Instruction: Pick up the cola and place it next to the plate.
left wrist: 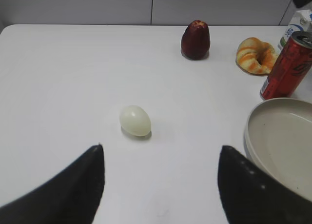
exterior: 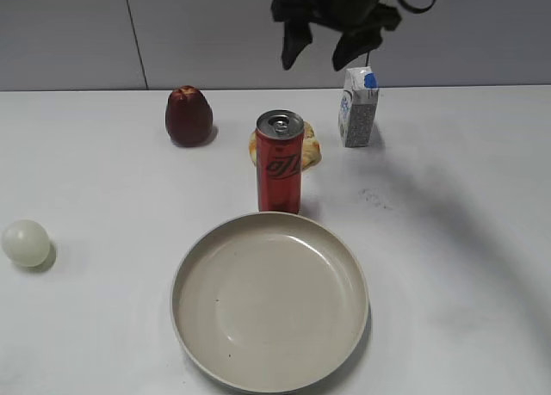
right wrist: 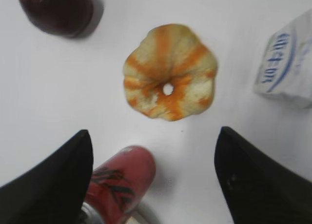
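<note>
Below the right gripper [right wrist: 152,177], the cola [right wrist: 122,185] was blurred and cut off by the frame's bottom edge.

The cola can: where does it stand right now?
In the exterior view the cola can stands upright mid-table, just behind the plate and in front of the orange-striped pastry; the open right gripper hangs above it.

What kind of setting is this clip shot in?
Probably a lab tabletop staged for robot tests, not a kitchen: a bare white table against plain grey wall panels, with a cola, plate and other scattered food items.
</note>
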`<state>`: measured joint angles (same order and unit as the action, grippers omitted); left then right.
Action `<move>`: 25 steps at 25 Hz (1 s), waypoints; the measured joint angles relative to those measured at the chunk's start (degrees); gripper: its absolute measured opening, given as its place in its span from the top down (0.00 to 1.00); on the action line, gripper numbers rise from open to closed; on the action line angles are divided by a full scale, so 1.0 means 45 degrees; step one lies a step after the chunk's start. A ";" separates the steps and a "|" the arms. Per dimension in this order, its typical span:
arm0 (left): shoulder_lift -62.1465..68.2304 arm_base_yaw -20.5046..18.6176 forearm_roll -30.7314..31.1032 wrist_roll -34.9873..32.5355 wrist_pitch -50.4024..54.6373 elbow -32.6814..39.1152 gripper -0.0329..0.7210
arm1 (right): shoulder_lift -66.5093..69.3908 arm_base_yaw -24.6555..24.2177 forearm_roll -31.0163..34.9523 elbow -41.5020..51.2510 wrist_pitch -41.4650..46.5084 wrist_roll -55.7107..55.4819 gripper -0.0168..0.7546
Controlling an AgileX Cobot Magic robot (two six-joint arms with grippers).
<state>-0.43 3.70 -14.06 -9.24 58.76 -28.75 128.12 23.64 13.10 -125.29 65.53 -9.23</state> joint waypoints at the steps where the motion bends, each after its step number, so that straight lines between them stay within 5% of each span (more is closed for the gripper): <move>1: 0.0000 0.0000 0.0000 0.0000 0.0000 0.0000 0.22 | -0.0182 -0.0309 0.0016 0.0000 -0.0044 0.0000 0.22; 13: 0.0000 0.0000 0.0000 0.0000 0.0000 0.0000 0.22 | -0.2019 -0.3531 -0.0948 0.0707 0.0818 0.0215 0.26; 25: 0.0000 0.0000 -0.0012 0.0000 0.0000 0.0000 0.22 | -0.7287 -0.3757 -0.1723 0.5684 0.0868 0.0796 0.31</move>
<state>-0.43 3.70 -14.11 -9.24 58.76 -28.75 95.33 6.73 5.35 -99.71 69.43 -5.65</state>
